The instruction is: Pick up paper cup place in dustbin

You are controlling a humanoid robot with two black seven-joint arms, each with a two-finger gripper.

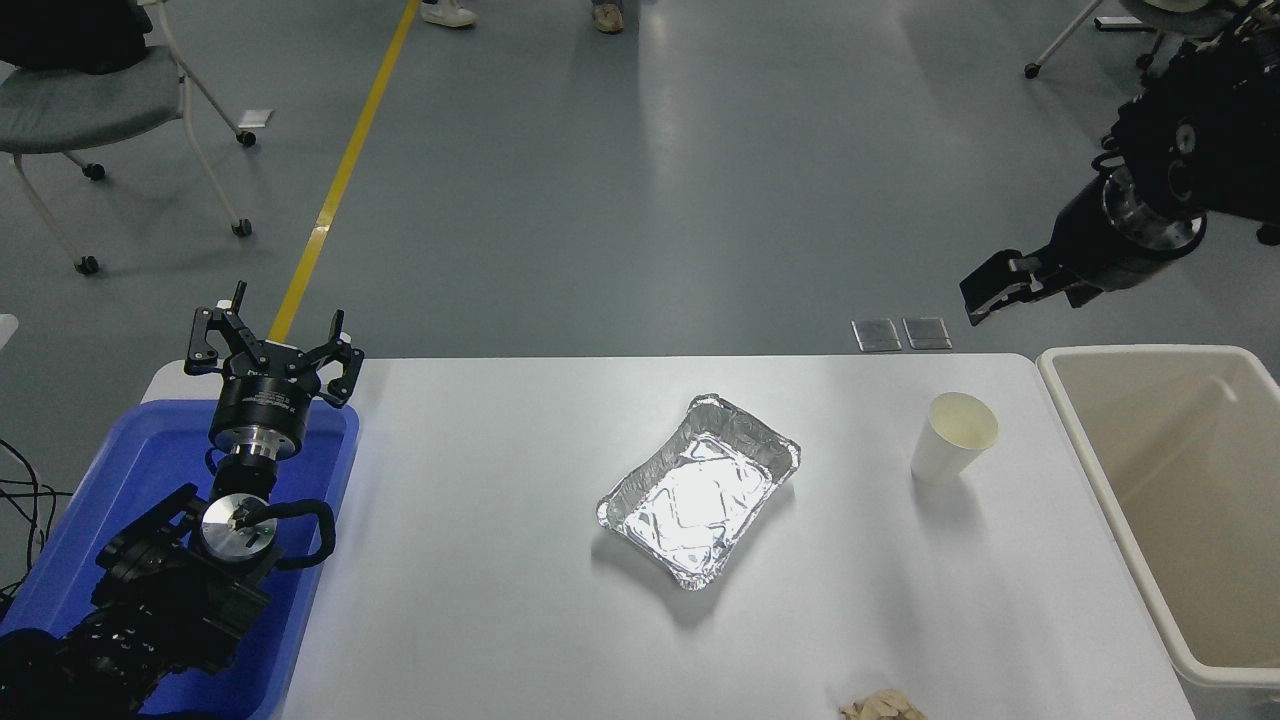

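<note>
Arrangement before the grasp. The paper cup (953,437) stands upright on the white table (480,560), mouth up and leaning slightly in this view, so its long axis runs nearly vertical; it sits toward the table's right end, just beside the cream dustbin (1085,440) but not touching its rim. The right gripper (990,292) hangs in the air above the table's right end, and points down and to the left; the cup lies roughly below it, slightly to its left, so by my reading the coming move is mostly a straight descent with little sideways travel. From here its jaws appear drawn close together, though the angle is too oblique to say for certain whether they are open or closed; they hold nothing. The left gripper (270,358) is parked over the blue tub (320,520) at the table's left end, jaws spread open and empty, well apart from the cup; the right arm is plainly the nearer one. The foil tray (698,488) lies at mid-table, clear of the path between right gripper and cup. The dustbin stands open and empty, immediately right of the cup, so the carry after lifting should be short.
</note>
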